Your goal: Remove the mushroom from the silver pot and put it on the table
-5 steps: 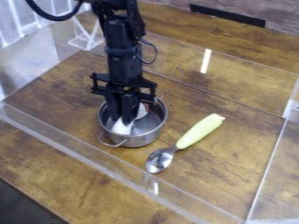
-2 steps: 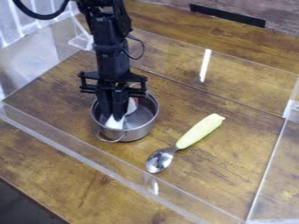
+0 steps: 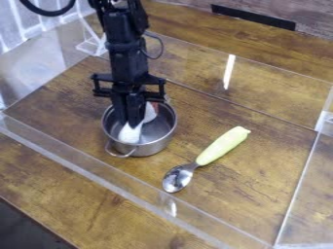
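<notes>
The gripper [image 3: 132,124] is reaching straight down into the silver pot [image 3: 139,131], its jaws clamped together on the mushroom [image 3: 138,127]; the mushroom is sitting inside the pot. The pot is resting on the table [image 3: 78,146]; a spoon with a corn-like handle is lying nearby.

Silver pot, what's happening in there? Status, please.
Gripper down inside the shiny steel pot, shut on the white-stemmed toy mushroom. Mushroom not out yet. Small metal spoon with a yellow-green handle lies clear to the side.
</notes>
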Available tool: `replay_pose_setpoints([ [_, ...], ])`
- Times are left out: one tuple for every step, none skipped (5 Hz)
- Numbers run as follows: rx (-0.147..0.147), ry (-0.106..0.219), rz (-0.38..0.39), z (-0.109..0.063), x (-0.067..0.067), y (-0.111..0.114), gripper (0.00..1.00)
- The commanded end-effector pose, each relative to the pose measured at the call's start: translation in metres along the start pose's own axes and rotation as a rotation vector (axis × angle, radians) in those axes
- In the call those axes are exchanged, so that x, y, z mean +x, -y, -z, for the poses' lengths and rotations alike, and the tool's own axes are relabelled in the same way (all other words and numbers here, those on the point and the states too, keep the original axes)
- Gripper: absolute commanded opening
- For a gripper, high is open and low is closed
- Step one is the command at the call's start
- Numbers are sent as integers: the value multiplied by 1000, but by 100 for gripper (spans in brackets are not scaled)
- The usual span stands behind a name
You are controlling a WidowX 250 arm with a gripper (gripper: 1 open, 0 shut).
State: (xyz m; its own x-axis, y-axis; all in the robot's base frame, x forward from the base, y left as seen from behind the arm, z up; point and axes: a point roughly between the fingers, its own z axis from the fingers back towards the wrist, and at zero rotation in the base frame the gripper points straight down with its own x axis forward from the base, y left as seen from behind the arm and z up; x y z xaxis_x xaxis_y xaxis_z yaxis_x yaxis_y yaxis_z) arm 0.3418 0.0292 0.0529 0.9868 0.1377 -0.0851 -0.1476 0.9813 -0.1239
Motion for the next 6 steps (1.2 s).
replay_pose_setpoints([
  [3,71,65,-23,13,2,0],
  [1,56,99,-18,18,1,0],
  [-4,46,98,-14,15,-1,0],
  [-11,38,96,-15,12,-4,0],
  [-24,89,67,-41,2,-6,0],
  [-41,141,37,-66,-8,-10,0],
])
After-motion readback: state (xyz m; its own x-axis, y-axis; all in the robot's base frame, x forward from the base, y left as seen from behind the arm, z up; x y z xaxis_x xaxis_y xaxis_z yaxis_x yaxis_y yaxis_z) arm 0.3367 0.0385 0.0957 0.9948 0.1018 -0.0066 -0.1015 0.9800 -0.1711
